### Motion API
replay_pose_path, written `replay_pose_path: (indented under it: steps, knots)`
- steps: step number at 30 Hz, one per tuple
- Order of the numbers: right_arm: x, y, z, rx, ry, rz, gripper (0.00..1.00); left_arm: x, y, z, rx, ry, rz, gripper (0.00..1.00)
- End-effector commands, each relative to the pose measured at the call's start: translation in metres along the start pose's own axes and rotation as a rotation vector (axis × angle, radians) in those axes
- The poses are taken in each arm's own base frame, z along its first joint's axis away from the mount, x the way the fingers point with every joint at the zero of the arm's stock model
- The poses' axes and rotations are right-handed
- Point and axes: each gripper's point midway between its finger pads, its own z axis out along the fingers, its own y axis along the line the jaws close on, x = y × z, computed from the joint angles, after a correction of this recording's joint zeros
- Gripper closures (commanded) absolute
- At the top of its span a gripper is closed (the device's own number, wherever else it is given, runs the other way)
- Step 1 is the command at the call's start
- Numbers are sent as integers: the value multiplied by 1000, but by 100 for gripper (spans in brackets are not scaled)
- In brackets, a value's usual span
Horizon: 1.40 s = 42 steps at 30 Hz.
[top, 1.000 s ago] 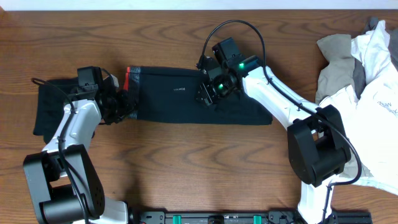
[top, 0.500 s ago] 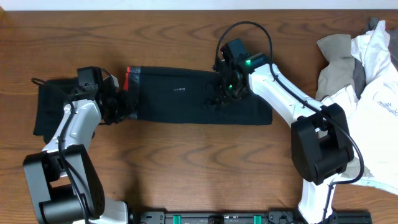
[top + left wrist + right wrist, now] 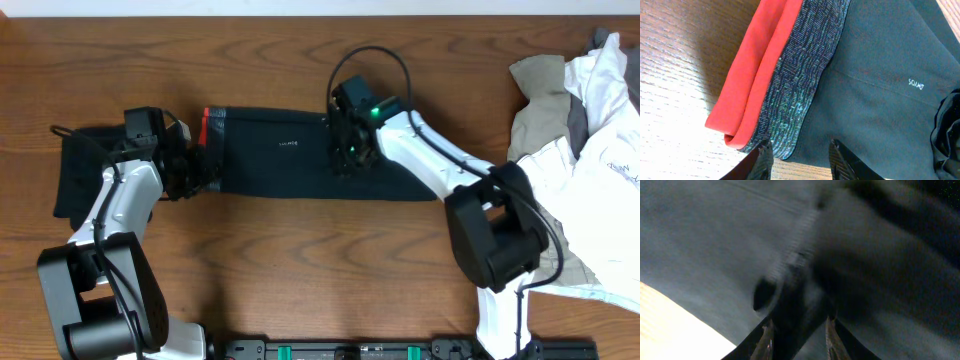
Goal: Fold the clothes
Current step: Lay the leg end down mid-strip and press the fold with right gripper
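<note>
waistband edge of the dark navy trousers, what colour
Red fabric edge, beside the grey knit waistband; left wrist view shows it best.

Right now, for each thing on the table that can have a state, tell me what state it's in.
navy trousers: folded into a long strip, flat on the table, waistband at the left end.
black garment: lying flat at the far left.
white and khaki pile: crumpled, unfolded, at the right edge.
left fingers: apart, astride the waistband corner; grip unclear.
right fingers: either side of a raised fold of the trousers; view blurred, grip unclear.
</note>
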Motion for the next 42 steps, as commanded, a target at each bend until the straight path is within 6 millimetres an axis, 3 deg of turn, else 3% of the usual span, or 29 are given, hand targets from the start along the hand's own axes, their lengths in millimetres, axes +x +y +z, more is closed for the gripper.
replay_pose_path:
  steps: [1, 6, 10, 15, 17, 22, 25, 28, 34, 42]
  knots:
    - [1, 23, 9, -88, 3, -53, 65, -5, -4, -5, -1, -19, 28, 61]
    - [-16, 41, 5, -148, -71, -95, 60, -4, -4, -5, -2, -17, 27, 61]
    - [-15, 55, -1, -243, -73, -155, 57, -4, -3, -5, -3, -15, 26, 61]
    - [-16, 44, -13, -186, -84, -156, 56, -4, -3, -5, -2, -16, 27, 61]
    - [-21, 37, -27, -141, -116, -154, 56, -5, -3, -5, -2, -18, 27, 61]
    - [-37, 10, -88, 36, -248, -91, 52, -15, -4, -5, -5, -61, 41, 36]
    - [-35, 1, -121, 76, -290, -74, 50, -28, -5, -6, -12, -115, 79, 26]
    - [-28, -7, -139, 84, -292, -53, 49, -38, -9, -8, -1, -157, 118, 18]
    - [-10, -25, -138, 102, -219, -5, 50, -46, 9, -7, -98, -192, 110, 18]
    - [-7, -25, -136, 102, -205, 8, 50, -61, 9, 2, -96, -240, 123, 18]
